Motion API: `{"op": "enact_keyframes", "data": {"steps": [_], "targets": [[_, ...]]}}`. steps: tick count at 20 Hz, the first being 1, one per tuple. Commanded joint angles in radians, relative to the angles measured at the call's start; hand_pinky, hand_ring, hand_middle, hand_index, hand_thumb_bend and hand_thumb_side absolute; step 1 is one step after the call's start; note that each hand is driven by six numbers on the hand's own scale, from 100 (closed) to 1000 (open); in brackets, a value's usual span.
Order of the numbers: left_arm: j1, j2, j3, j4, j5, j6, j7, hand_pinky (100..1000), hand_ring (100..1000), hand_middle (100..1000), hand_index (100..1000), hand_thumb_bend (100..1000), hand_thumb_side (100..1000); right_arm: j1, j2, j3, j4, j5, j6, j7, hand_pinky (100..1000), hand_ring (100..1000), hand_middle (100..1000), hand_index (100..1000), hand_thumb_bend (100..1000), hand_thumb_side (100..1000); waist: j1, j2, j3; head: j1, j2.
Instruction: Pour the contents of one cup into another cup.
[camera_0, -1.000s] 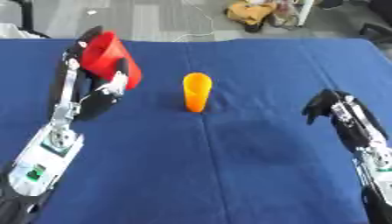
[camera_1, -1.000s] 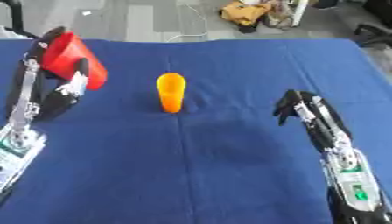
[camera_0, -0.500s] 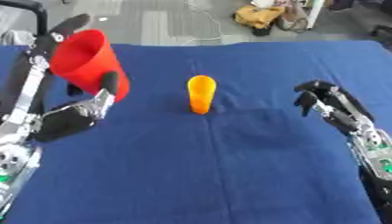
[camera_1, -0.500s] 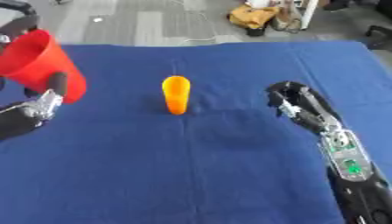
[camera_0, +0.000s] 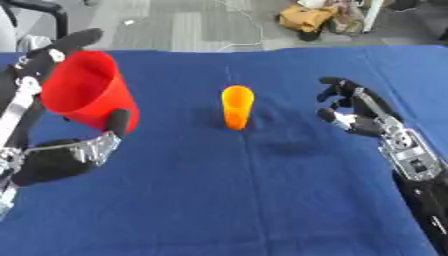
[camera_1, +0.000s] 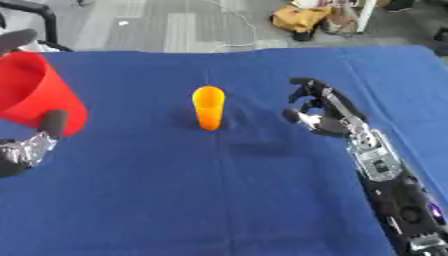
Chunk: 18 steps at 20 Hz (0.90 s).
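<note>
Red plastic fills the left side: the red cup (camera_0: 87, 90) is off the table, pinched between the thumb and fingers of the left hand (camera_0: 61, 150), and it now sits higher and nearer than 1 second ago, its mouth tipped up and toward me. The orange cup (camera_0: 237, 107) stands upright mid-cloth on the blue table (camera_0: 262, 200), untouched. The right hand (camera_1: 319, 112) has crept in from the right, fingers loosely curled, holding nothing, near the orange cup but apart. Pouring looks about to be set up, not begun.
</note>
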Motion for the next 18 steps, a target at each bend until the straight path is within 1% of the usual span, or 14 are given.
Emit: {"op": "enact_keyframes", "data": {"steps": [1,5,10,14,18], "targets": [[-0.017,0.005,-0.008,-0.019,0.011,-0.027,-0.015,169,247,520,947,100,263,-0.038,-0.036,0.004,0.030,0.032,-0.027,-0.014,453,747,575,890,627,606,0.002,-0.014,0.012,-0.012,-0.002],[-0.024,-0.017,-0.029,-0.019,0.028,-0.045,-0.034,168,245,517,948,100,293,-0.076,-0.030,0.013,0.074,0.072,-0.050,-0.030,457,749,578,893,631,601,0.004,-0.010,0.038,-0.023,-0.003],[-0.038,-0.045,-0.048,-0.019,0.050,-0.056,-0.054,167,244,514,949,100,323,-0.120,-0.016,0.023,0.105,0.119,-0.078,-0.044,462,754,584,897,633,590,0.005,-0.005,0.065,-0.030,-0.004],[-0.044,-0.061,-0.060,-0.019,0.064,-0.060,-0.067,167,244,514,949,100,338,-0.146,-0.008,0.026,0.117,0.143,-0.090,-0.056,463,755,584,898,635,579,0.005,-0.002,0.079,-0.037,-0.004],[-0.051,-0.072,-0.066,-0.019,0.077,-0.062,-0.076,168,244,513,950,100,352,-0.167,0.005,0.031,0.123,0.160,-0.098,-0.061,463,754,582,898,636,572,0.004,-0.003,0.085,-0.044,-0.003]]}}
